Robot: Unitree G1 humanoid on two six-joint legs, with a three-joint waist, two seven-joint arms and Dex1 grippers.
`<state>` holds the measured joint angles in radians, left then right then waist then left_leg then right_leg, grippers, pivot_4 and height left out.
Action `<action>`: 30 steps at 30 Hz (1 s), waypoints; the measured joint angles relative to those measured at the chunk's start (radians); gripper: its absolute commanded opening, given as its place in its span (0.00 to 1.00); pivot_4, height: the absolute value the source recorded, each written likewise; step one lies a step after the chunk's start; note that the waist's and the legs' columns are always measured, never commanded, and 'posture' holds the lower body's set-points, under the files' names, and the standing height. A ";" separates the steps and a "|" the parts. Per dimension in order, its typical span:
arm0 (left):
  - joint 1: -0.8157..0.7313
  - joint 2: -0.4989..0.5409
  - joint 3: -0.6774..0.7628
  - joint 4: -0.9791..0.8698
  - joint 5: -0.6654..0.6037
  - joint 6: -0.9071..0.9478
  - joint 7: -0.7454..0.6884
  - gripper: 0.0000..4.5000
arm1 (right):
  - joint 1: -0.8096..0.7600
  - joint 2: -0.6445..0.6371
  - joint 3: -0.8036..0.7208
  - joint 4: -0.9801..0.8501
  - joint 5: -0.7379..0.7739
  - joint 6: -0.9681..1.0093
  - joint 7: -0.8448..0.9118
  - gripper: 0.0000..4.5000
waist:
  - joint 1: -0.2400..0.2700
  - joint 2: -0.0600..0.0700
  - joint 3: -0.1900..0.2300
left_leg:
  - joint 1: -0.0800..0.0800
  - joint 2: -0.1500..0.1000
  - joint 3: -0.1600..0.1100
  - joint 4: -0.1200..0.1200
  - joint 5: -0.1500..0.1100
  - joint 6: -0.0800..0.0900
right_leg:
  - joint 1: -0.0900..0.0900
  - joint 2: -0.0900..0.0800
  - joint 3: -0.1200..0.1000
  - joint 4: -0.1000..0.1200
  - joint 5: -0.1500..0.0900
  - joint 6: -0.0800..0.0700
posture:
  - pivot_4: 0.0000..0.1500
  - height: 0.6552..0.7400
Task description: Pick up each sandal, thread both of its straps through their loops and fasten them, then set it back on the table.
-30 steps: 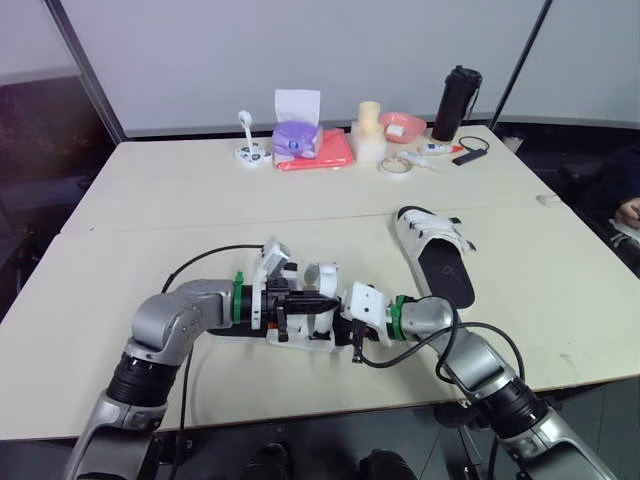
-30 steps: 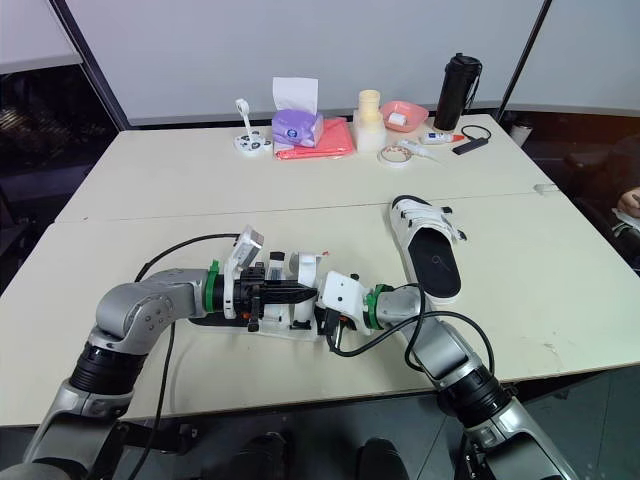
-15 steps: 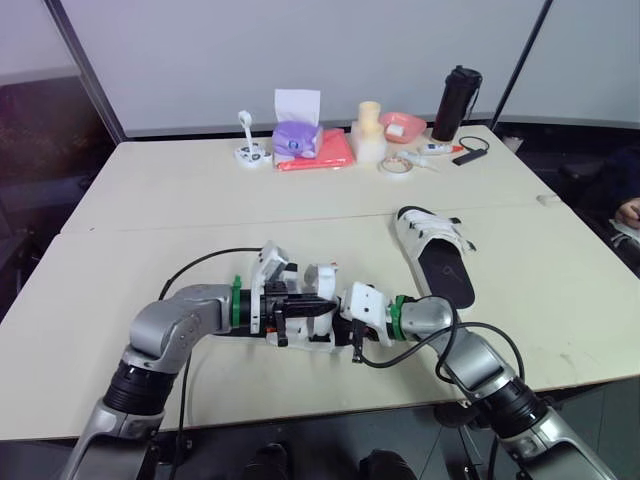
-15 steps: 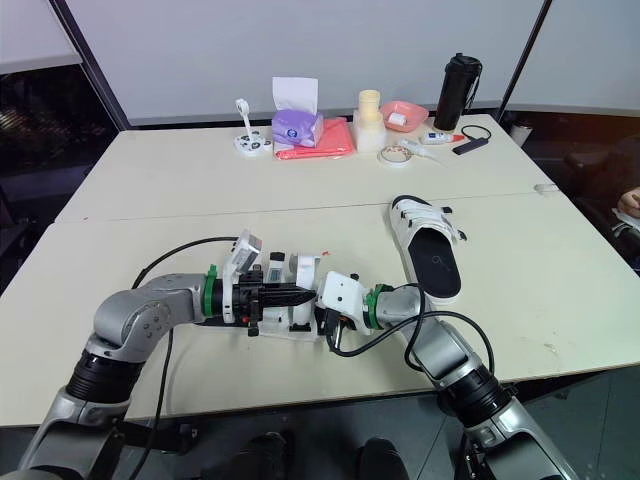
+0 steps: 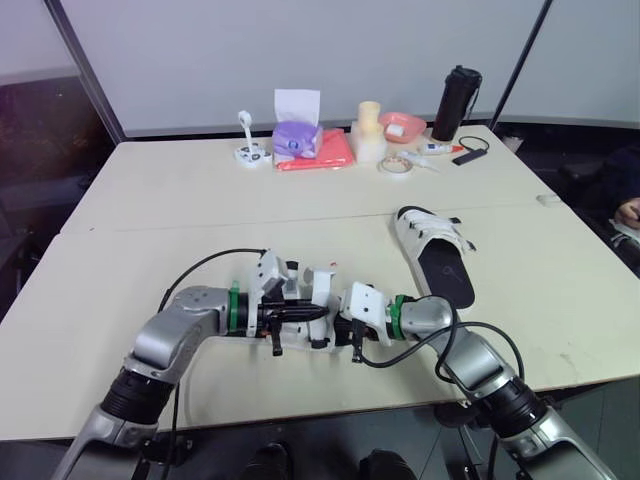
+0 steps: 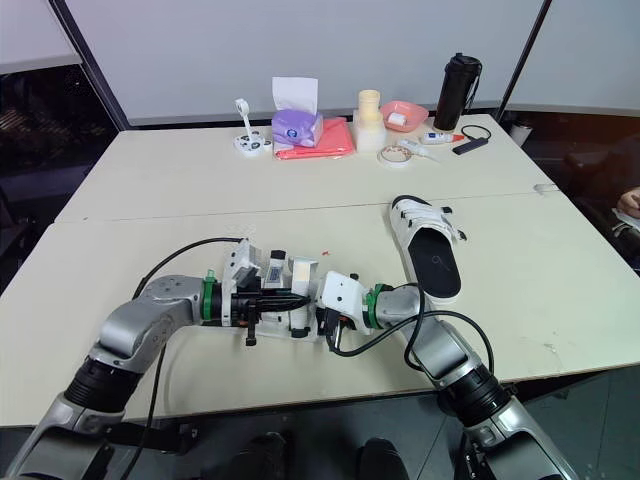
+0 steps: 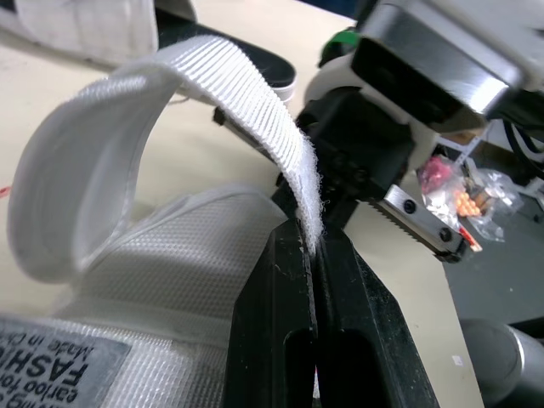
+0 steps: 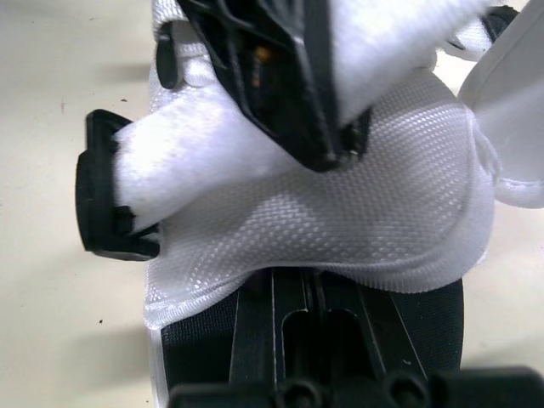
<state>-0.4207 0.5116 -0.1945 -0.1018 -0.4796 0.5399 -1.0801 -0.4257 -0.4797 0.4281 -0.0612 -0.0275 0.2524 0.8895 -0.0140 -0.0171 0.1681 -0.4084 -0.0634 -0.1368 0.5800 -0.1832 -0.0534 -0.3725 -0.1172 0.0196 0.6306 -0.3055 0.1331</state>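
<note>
A white sandal with a black sole (image 5: 300,328) lies near the table's front edge between my two grippers. My left gripper (image 5: 306,313) is shut on its white webbing strap (image 7: 246,89), which arches up in a loop from the mesh upper (image 7: 161,255) and runs down between the fingertips. From the other side, my right gripper (image 8: 310,319), shut and empty, has its tips tucked in over the sandal's black sole and under the white mesh upper (image 8: 382,187). A black buckle loop (image 8: 102,195) sticks out at the sandal's side. The second sandal (image 5: 435,255) lies flat to the right, straps closed.
Along the table's far edge stand a purple tissue box (image 5: 296,135), a red cloth (image 5: 320,152), cream cylinders (image 5: 369,130), a pink bowl (image 5: 403,126), a tape roll (image 5: 396,165) and a black bottle (image 5: 456,102). A person's hand (image 5: 629,212) rests at the right edge.
My left forearm has sunk toward the table and the left gripper, still holding the strap, has dropped slightly and drawn leftward. The right arm has stayed put.
</note>
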 measured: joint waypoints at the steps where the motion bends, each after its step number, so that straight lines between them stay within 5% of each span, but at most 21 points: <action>1: 0.005 0.002 -0.002 -0.002 0.001 -0.011 -0.011 0.00 | 0.000 0.000 0.000 0.000 0.000 0.000 0.000 0.00 | 0.000 0.000 0.000 | 0.000 0.000 0.000 0.000 0.000 0.000 | 0.000 0.000 0.000 0.000 0.000 0.000 | 1.00 0.93; 21: 0.035 0.064 -0.105 0.024 0.155 -0.319 -0.116 0.00 | -0.003 0.000 0.011 0.008 -0.001 0.000 -0.008 0.00 | 0.000 0.002 -0.003 | 0.000 0.001 0.000 -0.001 0.000 0.000 | 0.000 0.000 0.000 0.000 0.000 -0.001 | 1.00 0.93; 24: 0.034 0.065 -0.104 0.034 0.156 -0.326 -0.115 0.19 | -0.003 0.000 0.013 0.008 -0.001 0.000 -0.010 0.00 | 0.000 0.003 -0.004 | 0.001 0.001 0.000 -0.001 0.000 0.000 | 0.000 0.000 0.000 0.000 0.000 -0.001 | 1.00 0.93; 30: 0.045 0.095 -0.094 0.006 0.115 -0.232 -0.138 0.85 | -0.012 0.003 0.016 0.020 -0.001 -0.013 -0.008 0.00 | -0.003 0.003 -0.004 | 0.001 0.002 0.000 -0.001 0.001 0.002 | 0.000 0.001 0.000 0.000 0.000 -0.001 | 1.00 0.93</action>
<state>-0.3757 0.6064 -0.2886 -0.0960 -0.3649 0.3081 -1.2185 -0.4374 -0.4769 0.4443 -0.0416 -0.0285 0.2396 0.8816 -0.0172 -0.0137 0.1638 -0.4079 -0.0616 -0.1363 0.5788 -0.1823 -0.0519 -0.3728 -0.1160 0.0197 0.6305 -0.3053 0.1320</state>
